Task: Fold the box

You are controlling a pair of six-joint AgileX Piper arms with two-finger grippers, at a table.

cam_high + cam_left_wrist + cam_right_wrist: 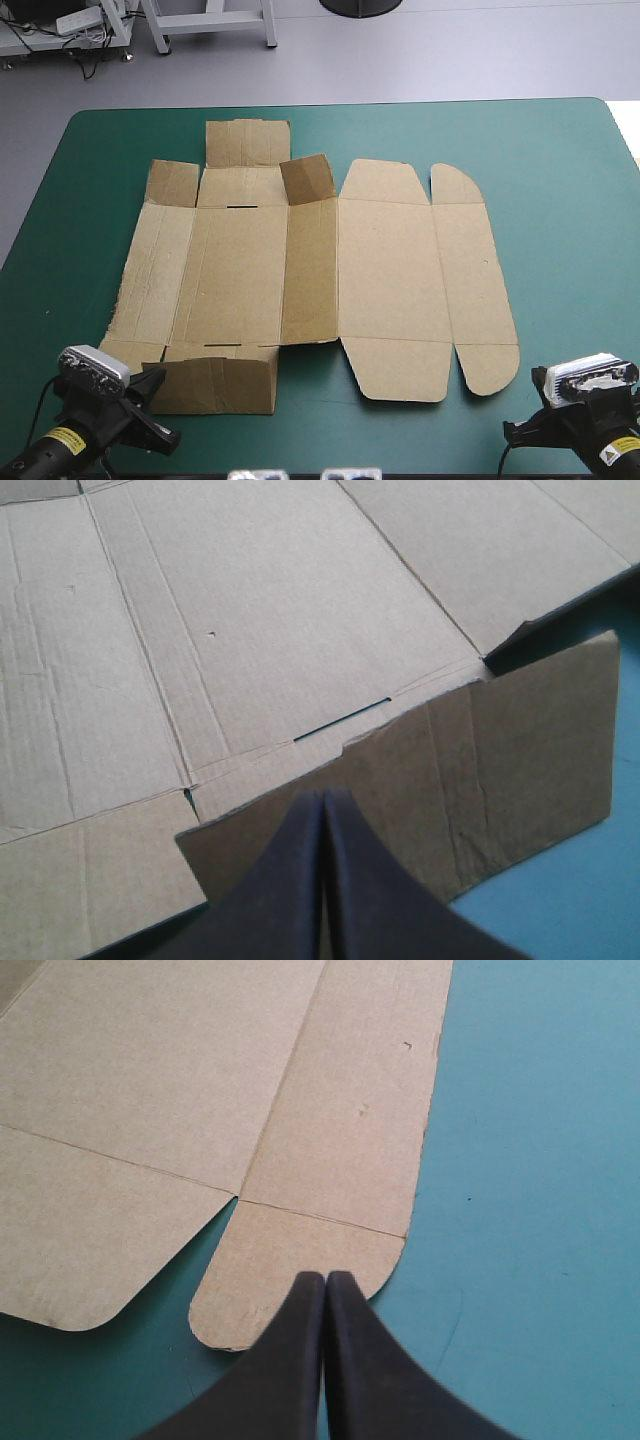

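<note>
The brown box (300,265) lies as a flat cut sheet in the middle of the teal-green table. One small far flap (308,178) stands tilted up. The near left flap (480,770) is steeply raised, just ahead of my left gripper (325,805), whose black fingers are shut with nothing between them. My right gripper (325,1282) is also shut and empty, its tip over bare table to the right of the rounded near right flap (300,1270). In the high view the left gripper (150,392) sits at the near left corner of the sheet and the right gripper (530,428) near the front right.
Bare teal-green cover (570,200) runs along the right of the sheet and along the far edge. A narrow strip of cover (320,420) separates the sheet from the table's front edge.
</note>
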